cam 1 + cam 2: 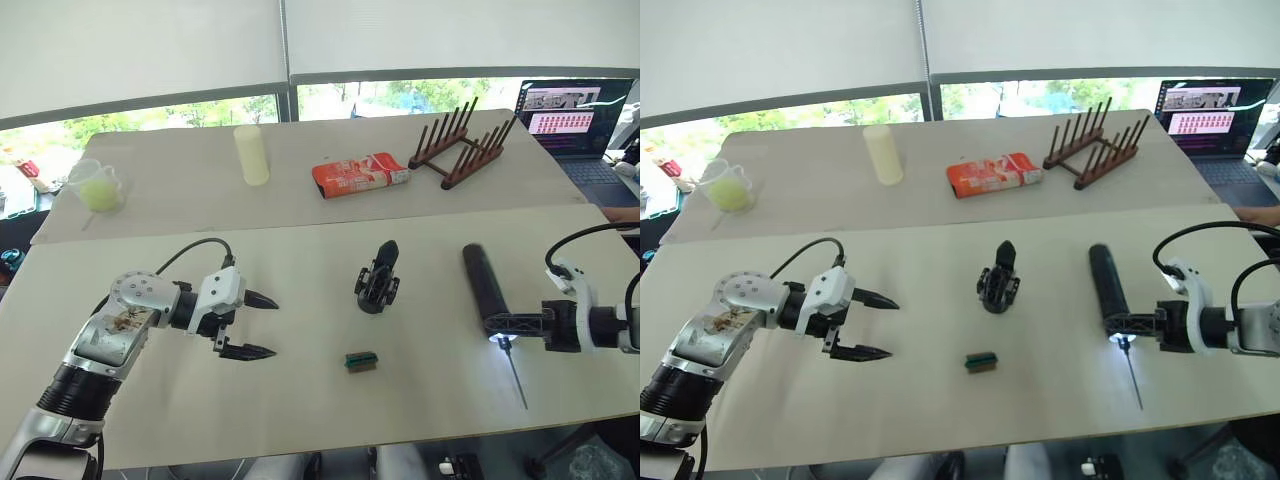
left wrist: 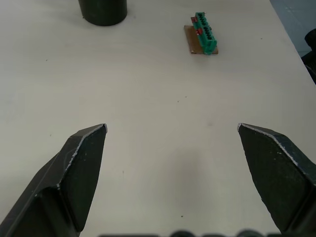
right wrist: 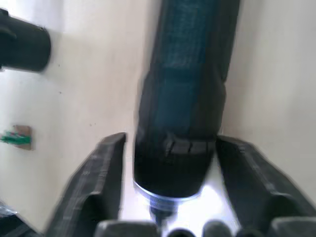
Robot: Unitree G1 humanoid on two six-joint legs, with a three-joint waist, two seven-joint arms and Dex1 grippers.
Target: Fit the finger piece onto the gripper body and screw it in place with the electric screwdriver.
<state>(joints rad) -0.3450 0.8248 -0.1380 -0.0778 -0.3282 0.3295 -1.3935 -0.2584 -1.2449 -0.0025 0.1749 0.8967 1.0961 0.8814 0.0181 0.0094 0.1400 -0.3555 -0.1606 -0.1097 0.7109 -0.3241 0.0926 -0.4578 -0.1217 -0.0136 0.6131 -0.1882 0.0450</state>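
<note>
Table holds electric screwdriver lying at right, bit toward near edge. Right gripper straddles its bit end, fingers close on both sides; grip contact unclear. Left gripper at left, fingers spread wide, nothing between. Gripper body upright mid-table; small green block just nearer.

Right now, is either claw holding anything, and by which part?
The right claw has its fingers on either side of the bit end of the long black cylindrical electric screwdriver, which lies on the table; a closed grip cannot be confirmed. The left claw is open, holding nothing.
</note>
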